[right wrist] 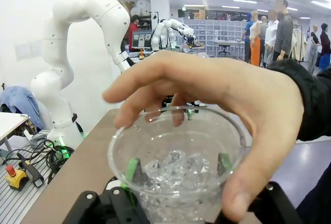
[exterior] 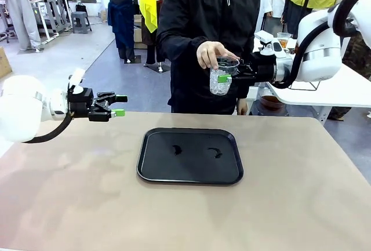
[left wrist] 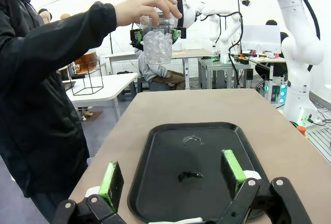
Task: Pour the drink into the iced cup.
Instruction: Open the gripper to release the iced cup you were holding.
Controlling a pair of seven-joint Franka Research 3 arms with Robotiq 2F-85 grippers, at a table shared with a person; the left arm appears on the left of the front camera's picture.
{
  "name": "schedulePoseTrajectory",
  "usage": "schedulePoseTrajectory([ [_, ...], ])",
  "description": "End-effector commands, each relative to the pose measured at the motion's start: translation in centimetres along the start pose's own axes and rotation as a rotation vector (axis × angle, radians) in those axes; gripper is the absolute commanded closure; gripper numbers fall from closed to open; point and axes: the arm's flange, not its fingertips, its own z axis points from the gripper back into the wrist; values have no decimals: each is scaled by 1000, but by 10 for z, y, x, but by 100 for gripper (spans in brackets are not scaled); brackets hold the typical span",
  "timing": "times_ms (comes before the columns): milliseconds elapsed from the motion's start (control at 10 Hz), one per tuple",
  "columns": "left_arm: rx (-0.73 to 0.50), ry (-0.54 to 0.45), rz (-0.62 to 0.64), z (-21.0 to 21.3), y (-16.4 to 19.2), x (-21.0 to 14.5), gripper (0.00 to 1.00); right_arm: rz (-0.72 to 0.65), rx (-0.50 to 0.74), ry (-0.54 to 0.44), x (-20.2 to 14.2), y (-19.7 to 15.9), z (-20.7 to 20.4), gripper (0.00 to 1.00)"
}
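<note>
In the front view, the right gripper (exterior: 224,79) was clamped on the clear iced cup (exterior: 221,77), held in the air beyond the table's far edge, while the person's hand (exterior: 213,53) gripped its rim from above. The left gripper (exterior: 119,105) hung with its fingers spread and nothing between them over the table's (exterior: 301,204) left side. A black tray (exterior: 190,156) with two small wet spots lay mid-table.

In the left wrist view, the spread green pads (left wrist: 110,180) framed the tray (left wrist: 155,182); far off, the cup (left wrist: 157,43) sat between hand (left wrist: 147,8) and right gripper (left wrist: 158,32).

In the right wrist view, the hand (right wrist: 222,100) covered much of the cup's (right wrist: 176,169) rim, with ice cubes (right wrist: 176,168) inside.
</note>
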Motion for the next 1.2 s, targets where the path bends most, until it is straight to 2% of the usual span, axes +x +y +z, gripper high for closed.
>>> schedulePoseTrajectory([
  [0,0,-3,5,-1,1,3,0,18,8,-6,2,1,1,24],
  [1100,0,-3,5,-1,1,3,0,18,8,-6,2,1,1,24],
])
